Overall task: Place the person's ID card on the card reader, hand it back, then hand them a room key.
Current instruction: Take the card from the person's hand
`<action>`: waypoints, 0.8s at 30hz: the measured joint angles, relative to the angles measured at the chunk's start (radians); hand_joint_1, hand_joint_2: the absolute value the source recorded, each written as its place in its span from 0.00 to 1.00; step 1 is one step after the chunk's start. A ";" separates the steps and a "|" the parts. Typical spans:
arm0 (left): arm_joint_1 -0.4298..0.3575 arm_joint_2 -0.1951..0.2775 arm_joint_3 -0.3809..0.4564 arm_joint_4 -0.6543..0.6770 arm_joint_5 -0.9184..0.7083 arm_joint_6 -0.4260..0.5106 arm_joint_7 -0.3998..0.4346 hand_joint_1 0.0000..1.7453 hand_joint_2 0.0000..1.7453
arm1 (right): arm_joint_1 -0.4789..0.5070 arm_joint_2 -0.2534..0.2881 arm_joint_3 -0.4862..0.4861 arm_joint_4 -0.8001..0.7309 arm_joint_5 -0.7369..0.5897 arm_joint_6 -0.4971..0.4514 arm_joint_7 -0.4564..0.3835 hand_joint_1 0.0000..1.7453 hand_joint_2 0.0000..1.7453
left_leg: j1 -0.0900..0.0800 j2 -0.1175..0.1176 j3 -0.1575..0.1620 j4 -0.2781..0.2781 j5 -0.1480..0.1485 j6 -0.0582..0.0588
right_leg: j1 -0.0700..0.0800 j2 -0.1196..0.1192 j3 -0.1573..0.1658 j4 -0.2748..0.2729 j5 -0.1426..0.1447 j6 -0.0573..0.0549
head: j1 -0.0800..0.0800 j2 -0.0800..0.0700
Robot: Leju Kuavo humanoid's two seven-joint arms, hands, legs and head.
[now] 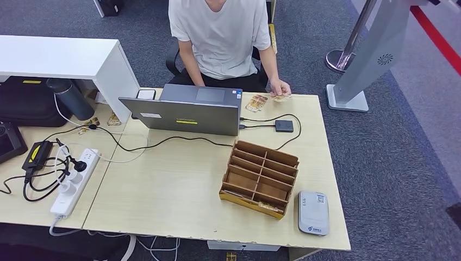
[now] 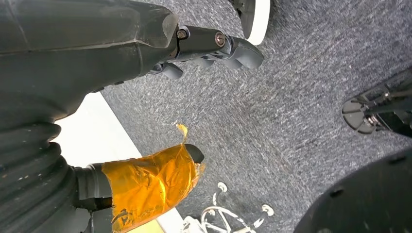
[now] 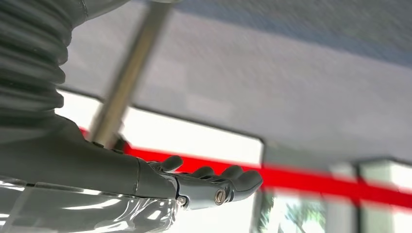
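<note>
Lengthwise toward robot: card reader (image 1: pixel 313 212).

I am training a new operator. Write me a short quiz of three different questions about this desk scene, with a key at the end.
1. True or false: the person's hand rests on a card at the desk's far edge.
2. What lies nearest the wooden organizer? A) power strip B) grey card reader C) laptop
3. Fill in: the left hand holds ____.

Key: 1 true; 2 B; 3 nothing.
</note>
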 joint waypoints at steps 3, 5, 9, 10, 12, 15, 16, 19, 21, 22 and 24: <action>0.000 -0.006 0.004 -0.001 -0.008 -0.003 -0.002 0.00 1.00 | -0.031 -0.018 0.088 -0.073 0.003 -0.020 0.015 0.00 1.00 | 0.000 0.000 0.000 0.000 0.000 0.000 | 0.000 0.000 0.000 0.000 0.000 0.000 | 0.000 0.000; -0.001 -0.011 0.004 -0.003 -0.014 -0.003 -0.003 0.00 1.00 | -0.056 -0.025 0.144 -0.116 0.009 -0.031 0.025 0.00 1.00 | 0.000 0.000 0.000 0.000 0.000 0.000 | 0.000 0.000 0.000 0.000 0.000 0.000 | 0.000 0.000; -0.001 -0.023 0.004 -0.016 -0.025 0.003 -0.011 0.00 1.00 | -0.114 -0.031 0.259 -0.191 0.034 -0.044 0.051 0.00 1.00 | 0.000 0.000 0.000 0.000 0.000 0.000 | 0.000 0.000 0.000 0.001 0.000 0.000 | 0.000 0.000; -0.001 -0.027 0.004 -0.020 -0.029 0.009 -0.015 0.00 1.00 | -0.128 -0.031 0.287 -0.210 0.043 -0.046 0.059 0.00 1.00 | 0.000 0.000 0.000 0.000 0.000 0.000 | 0.000 0.000 0.000 0.001 0.000 0.000 | 0.000 0.000; -0.001 -0.034 0.004 -0.029 -0.036 0.022 -0.025 0.00 1.00 | -0.156 -0.032 0.340 -0.247 0.059 -0.049 0.075 0.00 1.00 | 0.000 -0.001 0.000 0.000 0.000 0.000 | 0.000 0.000 0.000 0.001 0.000 0.000 | 0.000 0.000; -0.003 -0.045 0.004 -0.041 -0.049 0.041 -0.039 0.00 1.00 | -0.204 -0.031 0.426 -0.296 0.089 -0.051 0.101 0.00 1.00 | 0.000 -0.001 0.000 0.000 0.001 0.000 | 0.000 0.000 0.000 0.001 0.000 0.000 | 0.000 0.000; -0.004 -0.049 0.004 -0.044 -0.054 0.047 -0.043 0.00 1.00 | -0.222 -0.029 0.454 -0.310 0.099 -0.051 0.109 0.00 1.00 | 0.000 -0.001 0.000 0.000 0.001 0.000 | 0.000 0.000 0.000 0.001 0.000 0.000 | 0.000 0.000; -0.007 -0.059 0.004 -0.054 -0.066 0.059 -0.049 0.00 1.00 | -0.280 -0.020 0.535 -0.345 0.130 -0.050 0.133 0.00 1.00 | 0.000 -0.001 0.000 0.000 0.001 0.000 | 0.000 0.000 0.000 0.001 0.000 0.000 | 0.000 0.000; -0.011 -0.065 0.004 -0.059 -0.072 0.064 -0.049 0.00 1.00 | -0.320 -0.010 0.589 -0.364 0.153 -0.050 0.148 0.00 1.00 | 0.001 -0.001 0.000 0.000 0.001 0.000 | 0.000 0.000 0.000 0.001 0.000 0.000 | 0.000 0.000; -0.013 -0.069 0.004 -0.062 -0.075 0.066 -0.048 0.00 1.00 | -0.341 -0.003 0.617 -0.372 0.165 -0.049 0.156 0.00 1.00 | 0.001 -0.001 0.000 0.000 0.001 0.000 | 0.000 -0.001 0.000 0.002 0.000 0.000 | 0.000 0.000; -0.017 -0.074 0.004 -0.066 -0.078 0.063 -0.042 0.00 1.00 | -0.382 0.011 0.671 -0.382 0.188 -0.046 0.169 0.00 1.00 | 0.001 -0.001 0.000 0.000 0.001 0.000 | 0.000 0.000 0.000 0.002 0.000 0.000 | 0.000 0.000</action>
